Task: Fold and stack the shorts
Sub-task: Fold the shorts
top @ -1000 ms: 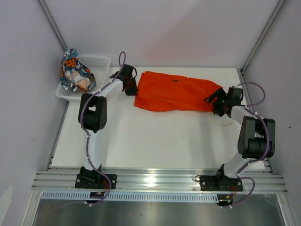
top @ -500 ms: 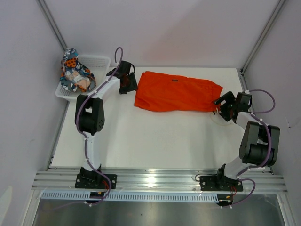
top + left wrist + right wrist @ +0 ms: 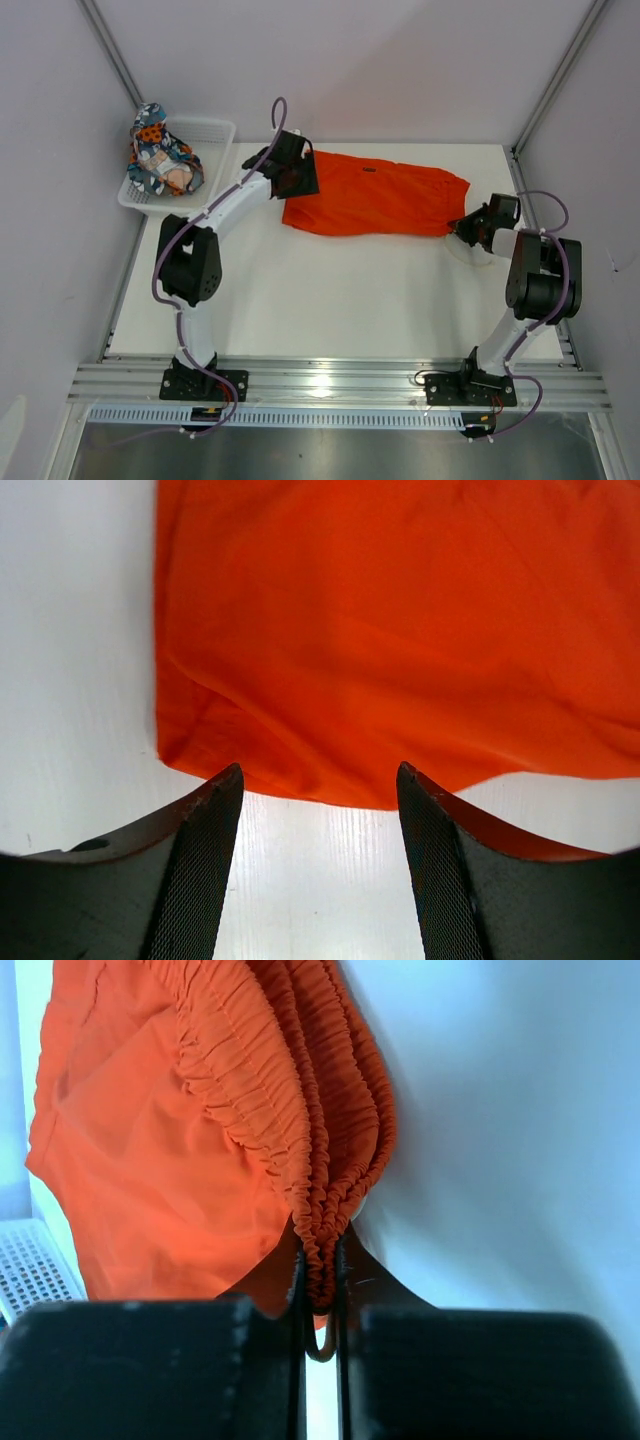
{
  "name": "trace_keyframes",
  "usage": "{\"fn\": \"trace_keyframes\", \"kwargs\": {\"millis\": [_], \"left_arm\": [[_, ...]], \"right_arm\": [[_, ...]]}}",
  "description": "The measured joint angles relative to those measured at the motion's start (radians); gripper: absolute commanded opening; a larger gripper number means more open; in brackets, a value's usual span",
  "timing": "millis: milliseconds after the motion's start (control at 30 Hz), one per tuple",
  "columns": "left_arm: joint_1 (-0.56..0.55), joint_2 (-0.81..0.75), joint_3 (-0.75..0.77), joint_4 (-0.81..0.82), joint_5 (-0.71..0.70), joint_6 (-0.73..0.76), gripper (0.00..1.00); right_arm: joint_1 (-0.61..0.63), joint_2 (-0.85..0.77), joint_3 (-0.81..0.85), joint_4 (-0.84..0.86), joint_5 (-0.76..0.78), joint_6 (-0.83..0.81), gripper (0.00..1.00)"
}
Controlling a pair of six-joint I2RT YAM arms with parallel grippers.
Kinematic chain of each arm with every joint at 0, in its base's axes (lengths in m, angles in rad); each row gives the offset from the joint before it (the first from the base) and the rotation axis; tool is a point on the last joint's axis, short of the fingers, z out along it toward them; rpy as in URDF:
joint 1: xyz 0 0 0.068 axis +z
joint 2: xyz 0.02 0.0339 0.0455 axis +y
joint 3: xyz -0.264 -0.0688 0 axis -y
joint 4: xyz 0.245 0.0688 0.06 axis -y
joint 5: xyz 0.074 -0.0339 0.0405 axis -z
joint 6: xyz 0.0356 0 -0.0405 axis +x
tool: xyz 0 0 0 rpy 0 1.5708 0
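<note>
Seeing the printed shorts (image 3: 160, 162) bunched in the white basket (image 3: 218, 132) at the upper left of the overhead frame, not yet folded. Hovering the left claw (image 3: 298, 180), spread wide and gripping nothing, just over the left-hand hem of the orange shorts (image 3: 375, 197), laid flat across the upper middle of the bench (image 3: 330, 300). Pinching the gathered elastic waistband at the right end with the right claw (image 3: 470, 227), pressed together on several bunched layers. Judging the fabric as light, limp and a little slick, likely sagging and sliding if lifted by one point. Favouring a hold at the hem corners and the firmer waistband, both ends together, for a clean fold.
</note>
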Motion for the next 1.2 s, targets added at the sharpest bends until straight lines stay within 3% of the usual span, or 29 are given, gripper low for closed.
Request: {"fn": "trace_keyframes", "kwargs": {"millis": [133,200,233,267,300,367,467,700,933,1200], "left_arm": [[-0.031,-0.022,-0.032,0.014,0.002,0.001,0.66],[-0.042,-0.025,-0.033,0.027,0.006,0.002,0.66],[-0.049,-0.027,-0.033,0.035,0.008,0.003,0.66],[-0.056,-0.028,-0.033,0.043,0.013,0.005,0.66],[-0.064,-0.029,-0.034,0.049,0.018,0.006,0.66],[-0.076,-0.029,-0.042,0.074,0.034,0.012,0.66],[-0.086,-0.029,-0.061,0.099,0.066,0.02,0.66],[-0.113,-0.026,-0.064,0.146,0.156,0.043,0.66],[-0.171,0.048,-0.042,0.21,0.253,0.046,0.65],[-0.222,0.12,-0.046,0.237,0.287,0.045,0.64]], "right_arm": [[0.089,-0.029,-0.035,0.009,0.039,0.005,0.0],[0.166,-0.087,-0.097,0.012,0.059,0.007,0.1],[0.217,-0.127,-0.134,0.009,0.066,0.014,0.23],[0.274,-0.174,-0.172,0.003,0.08,0.021,0.68],[0.33,-0.224,-0.208,-0.002,0.087,0.032,0.83],[0.438,-0.317,-0.271,-0.029,0.088,0.038,0.99],[0.507,-0.413,-0.338,-0.059,0.074,0.039,0.99],[0.372,-0.447,-0.386,-0.075,0.018,0.035,0.99],[0.317,-0.358,-0.383,0.047,-0.099,0.049,0.99],[0.258,-0.288,-0.305,0.037,-0.071,-0.011,1.0]]}}
